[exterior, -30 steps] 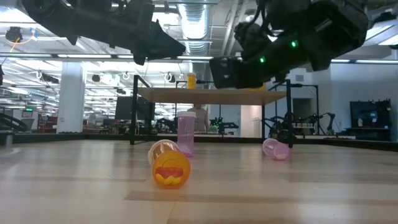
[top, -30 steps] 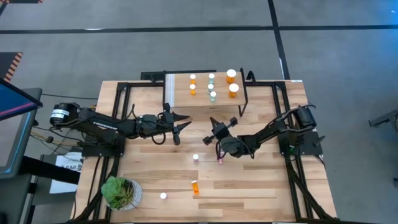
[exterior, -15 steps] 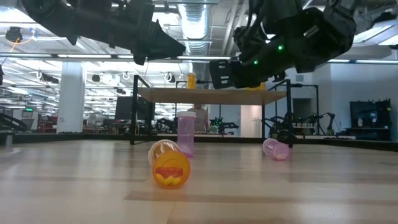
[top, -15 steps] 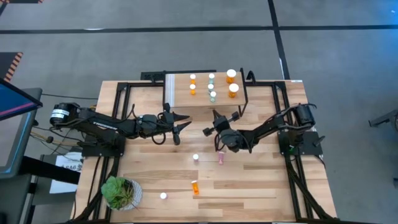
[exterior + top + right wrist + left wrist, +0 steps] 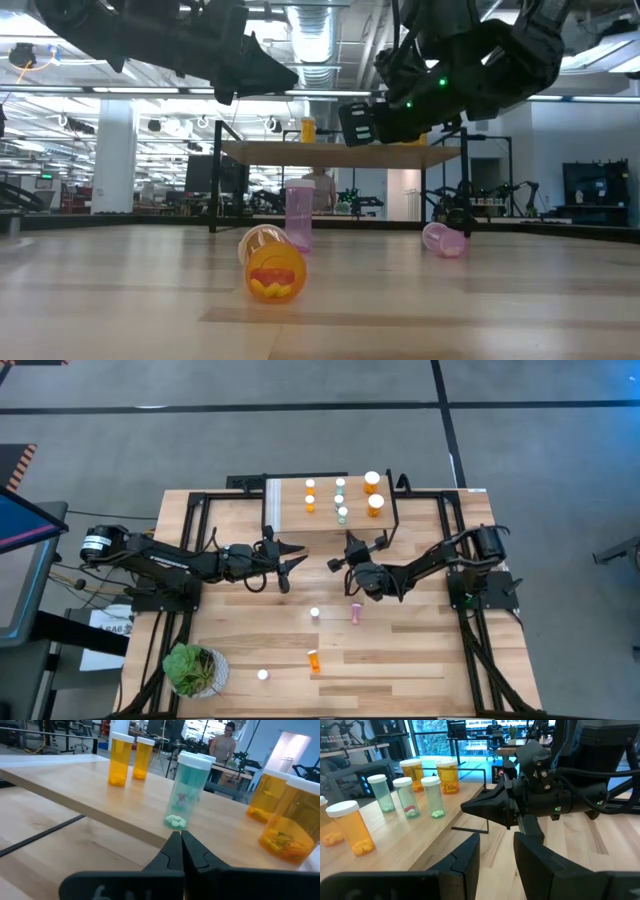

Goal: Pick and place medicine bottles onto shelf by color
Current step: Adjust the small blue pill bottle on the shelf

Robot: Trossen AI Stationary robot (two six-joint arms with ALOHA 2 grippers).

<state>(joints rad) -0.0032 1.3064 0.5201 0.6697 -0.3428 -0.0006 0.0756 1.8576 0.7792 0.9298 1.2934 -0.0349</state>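
Bottles are sitting partly sorted: the shelf (image 5: 300,520) is carrying seven already. Two small orange ones (image 5: 310,506) are standing near its white-strip end, three pale green ones (image 5: 342,514) are lining up in the middle, and two wider orange ones (image 5: 375,505) are standing toward the far end. That grouping is reading as sorting by colour, and no pink is showing up there.

Four bottles are waiting on the table (image 5: 420,650). A pink one (image 5: 314,614) is standing upright, another pink one (image 5: 354,616) is lying on its side near it, an orange one (image 5: 314,661) is lying closer to the front edge, and a fourth (image 5: 262,675) is standing near the plant (image 5: 193,668), its colour too small to tell. So roughly two thirds of the job is looking done, with the pink group not yet started.

The right gripper (image 5: 355,556) is hovering just in front of the shelf with its jaws pressed together on nothing, pointing at the nearest green bottle. The left gripper (image 5: 290,564) is waiting over the table beside the shelf's front edge, its jaws standing narrowly apart and carrying nothing.
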